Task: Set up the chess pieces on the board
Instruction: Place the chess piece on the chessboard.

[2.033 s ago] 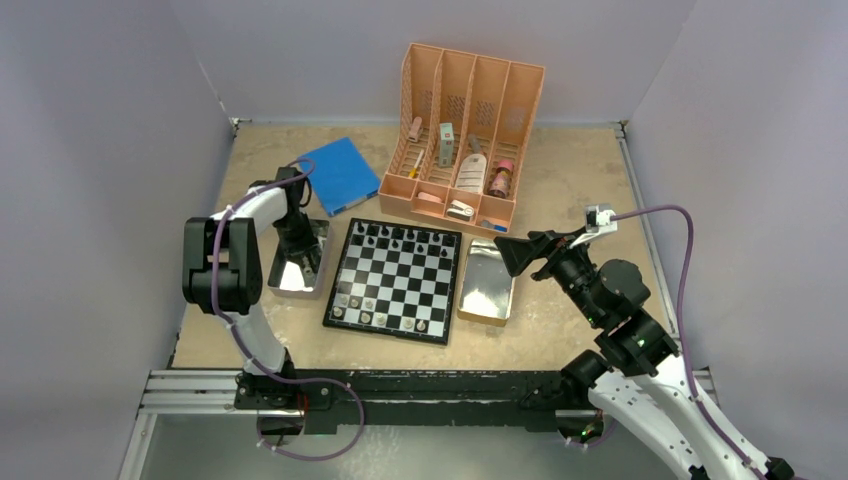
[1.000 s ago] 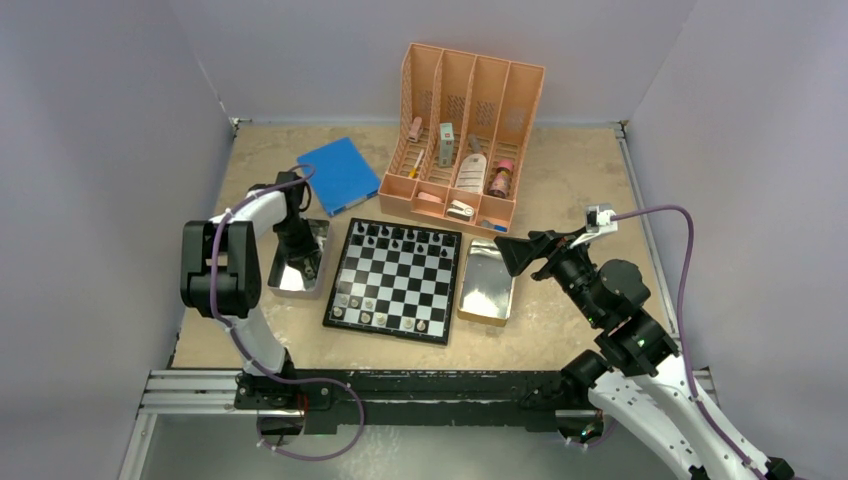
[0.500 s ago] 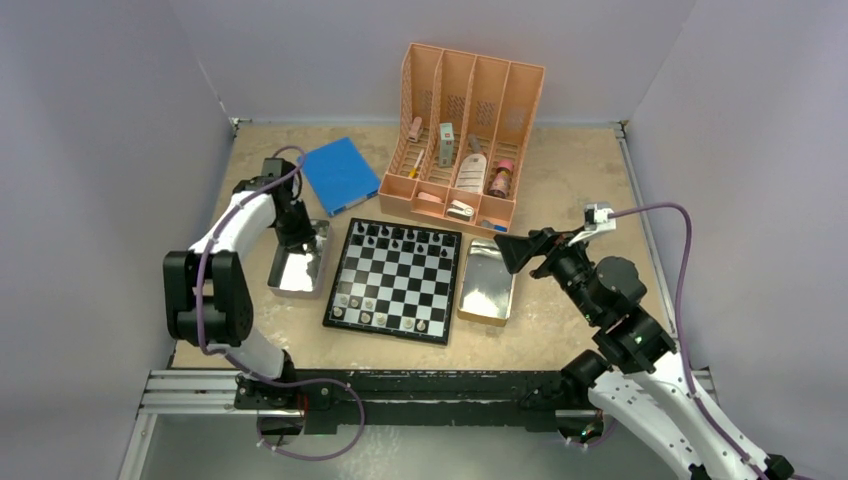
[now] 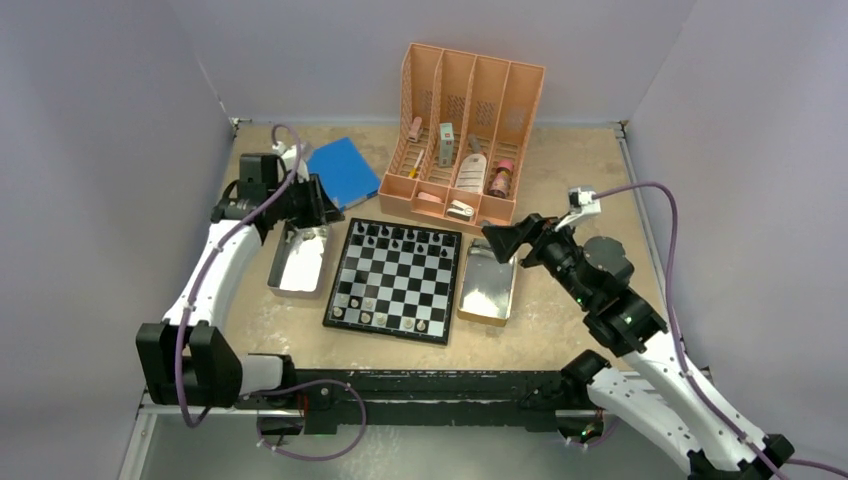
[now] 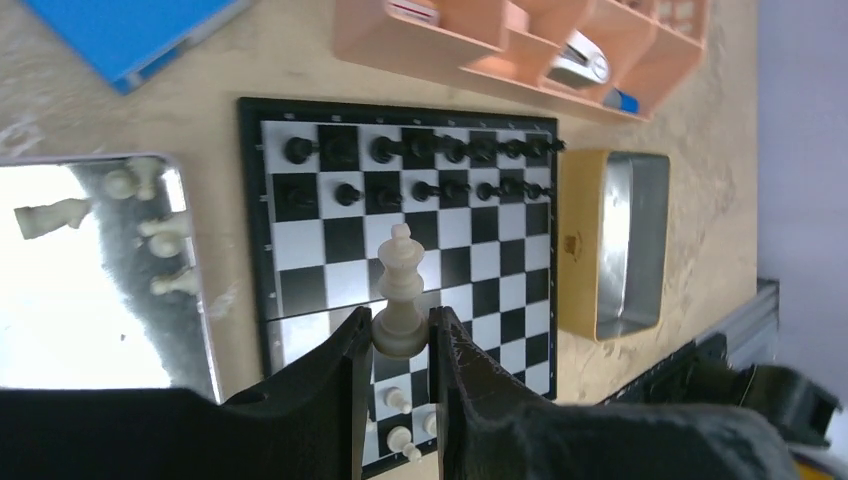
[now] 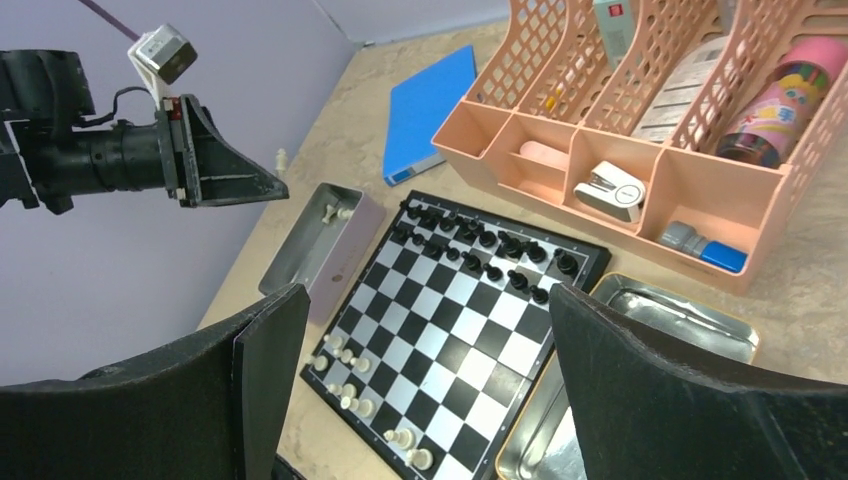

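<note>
On the worktop the board is laid in the middle, flanked by a left tray and a right tray. The left end effector is held above the far end of the left tray, just beside the board's far-left corner. It is closed to a narrow gap on a tall white piece, which is pinched at its base with nothing else between the fingers. In the left wrist view the piece's long axis is shown upright, its crown clear of the fingertips; whether it is a king or a queen cannot be told. The right end effector is spread wide and empty over the far end of the right tray. The black pieces are ranged along the board's two far rows. Only some white pieces are stood on the two near rows, and a few loose pieces are left in the left tray. The coming move is judged to turn on one relation: the open squares of the near rows lie to the right of the left end effector and toward the arm bases. The held piece would have to be carried that way and set base-down.
</note>
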Tool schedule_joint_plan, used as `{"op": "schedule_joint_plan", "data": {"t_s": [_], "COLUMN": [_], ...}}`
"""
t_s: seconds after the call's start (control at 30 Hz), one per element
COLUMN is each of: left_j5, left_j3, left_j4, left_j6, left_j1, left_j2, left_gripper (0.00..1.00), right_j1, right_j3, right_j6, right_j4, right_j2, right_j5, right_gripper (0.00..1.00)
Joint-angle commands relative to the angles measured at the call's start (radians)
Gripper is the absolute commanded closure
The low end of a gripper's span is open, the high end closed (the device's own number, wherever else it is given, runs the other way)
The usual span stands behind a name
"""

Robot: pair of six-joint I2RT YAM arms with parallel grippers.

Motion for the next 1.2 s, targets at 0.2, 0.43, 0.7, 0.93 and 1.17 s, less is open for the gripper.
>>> {"op": "schedule_joint_plan", "data": {"t_s": [0.2,0.43,0.7,0.93,1.17], "left_j5": [0.165,0.249,0.307,0.329,0.341], "left_j3": [-0.134,-0.233,-0.271,-0.277,-0.279], "left_j4": [0.227,0.288,0.303,0.306,0.308], "left_j6": [0.237,0.333,0.391,0.407,0.414], "left_j1": [-0.277,-0.329,-0.357,-0.369,-0.375], "left_j2": [-0.179,-0.268,-0.281,-0.276,-0.285], "left_gripper": [0.92,0.94,0.95,0.95,0.95], "right_j1": [0.003,0.004,0.083,0.161,0.187], "right_j3": [0.162,0.218,0.294,0.355,0.398], "right_j6": [-0.038,-0.023,-0.011,-0.015,-0.019], "right_j4": [0.103,0.153,0.205,0.225,0.222], "right_j2": [0.197,0.401,0.568,0.686,0.744], "right_j5": [-0.186,-0.444,-0.538,-0.524,-0.503], "right_gripper": [0.25,0.53,0.52,0.49,0.49]}}
